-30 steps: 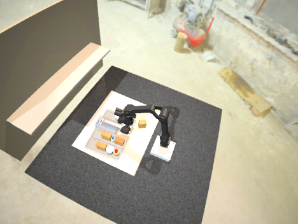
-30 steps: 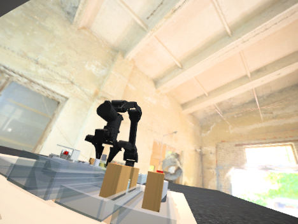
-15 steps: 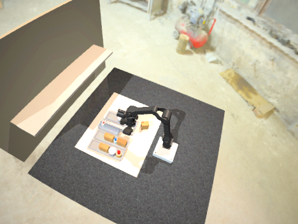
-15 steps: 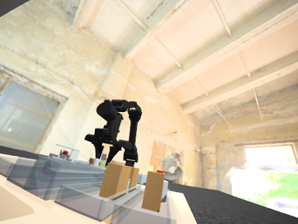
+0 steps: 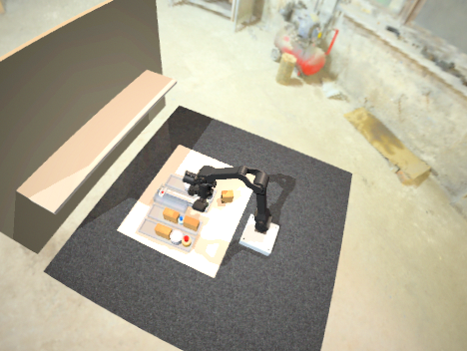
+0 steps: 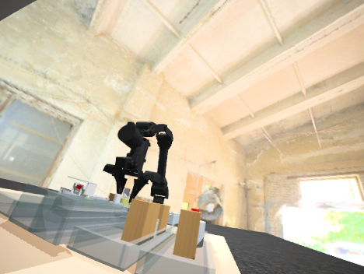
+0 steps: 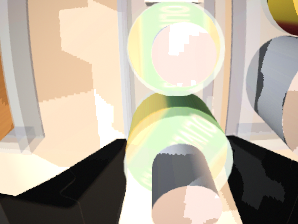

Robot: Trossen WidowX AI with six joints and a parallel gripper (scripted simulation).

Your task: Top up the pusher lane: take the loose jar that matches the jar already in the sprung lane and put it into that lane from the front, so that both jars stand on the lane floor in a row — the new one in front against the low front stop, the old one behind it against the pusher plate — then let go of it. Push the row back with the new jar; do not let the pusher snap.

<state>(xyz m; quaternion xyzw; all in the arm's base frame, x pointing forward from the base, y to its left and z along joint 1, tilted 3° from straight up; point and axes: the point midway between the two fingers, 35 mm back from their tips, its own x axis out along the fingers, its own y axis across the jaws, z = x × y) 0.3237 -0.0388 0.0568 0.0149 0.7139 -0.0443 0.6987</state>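
Observation:
My gripper (image 7: 175,147) (image 6: 127,194) is shut on a jar (image 7: 145,150) with a pale green lettered top, yellow-green side and dark grey knob. The jar stands upright between the fingertips at the lane's front end. A matching jar (image 7: 184,60) stands directly ahead, between the clear walls (image 7: 123,75) of the lane; the two look touching or nearly so in the wrist view. A pale edge behind the lane jar, at the top of that view, may be the pusher plate. The held jar's base and the low front stop are hidden. In the top view the gripper arm covers both jars.
A grey cylinder (image 7: 272,85) and a yellow-and-red item (image 7: 287,12) are in the neighbouring lane on the right. Wooden blocks (image 5: 171,214) (image 5: 191,222) (image 5: 163,230) stand in other trays, with a red-topped jar (image 5: 186,240). A loose wooden block (image 5: 228,195) lies near the arm.

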